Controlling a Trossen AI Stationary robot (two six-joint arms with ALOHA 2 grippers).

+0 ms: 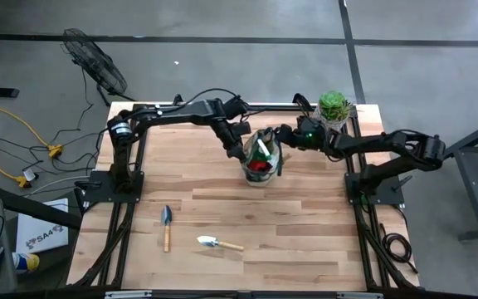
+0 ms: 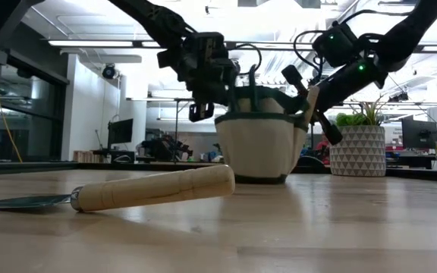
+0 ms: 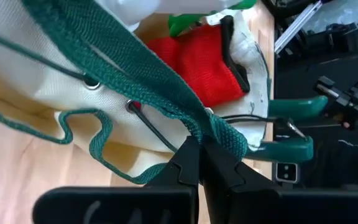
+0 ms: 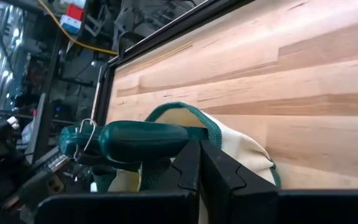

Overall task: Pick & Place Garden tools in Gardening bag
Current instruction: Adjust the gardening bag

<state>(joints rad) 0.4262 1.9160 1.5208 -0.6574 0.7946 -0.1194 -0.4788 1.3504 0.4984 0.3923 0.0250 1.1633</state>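
Two wooden-handled trowels (image 1: 167, 226) (image 1: 219, 243) remain on counter (image 1: 305, 232); cream fabric bag with green trim (image 1: 261, 162) holds red item, green-handled tool. Left claw (image 3: 199, 149), right claw (image 4: 197, 152): each pinching bag rim.

Only legible text I get: "SAA" on a white box (image 1: 41, 235) lying on the floor off the table, well out past the left gripper (image 1: 241, 146) on the left arm's side; anything after those letters is too small to read. Nothing readable on the table or in either wrist view.
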